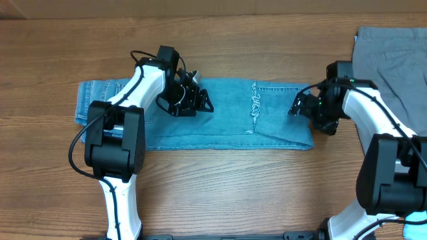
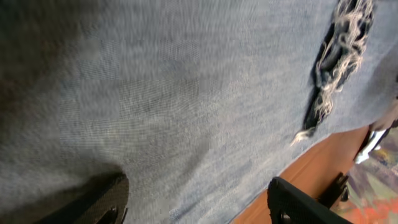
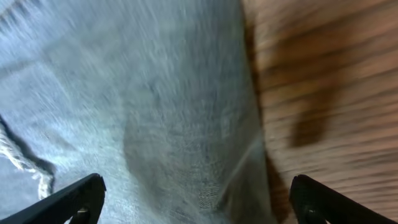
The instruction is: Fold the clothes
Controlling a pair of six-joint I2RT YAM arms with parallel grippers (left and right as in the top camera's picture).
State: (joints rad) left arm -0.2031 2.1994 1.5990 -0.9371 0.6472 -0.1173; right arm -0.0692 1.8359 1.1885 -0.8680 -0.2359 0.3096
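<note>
Denim jeans (image 1: 233,127) are lying folded lengthwise across the tabletop (image 1: 213,193), probably soft yet weighty. The left gripper (image 1: 200,101) and right gripper (image 1: 297,107) are hovering released above them; pinching all layers at the right end is looking wisest.

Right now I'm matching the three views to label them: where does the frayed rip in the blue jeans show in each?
Overhead: the frayed rip sits mid-picture on the jeans.
Left wrist: upper right, running down toward the table.
Right wrist: only loose white threads at the lower left, probably its fringe.
Shared landmark: the jeans' edge against the wooden table.
</note>
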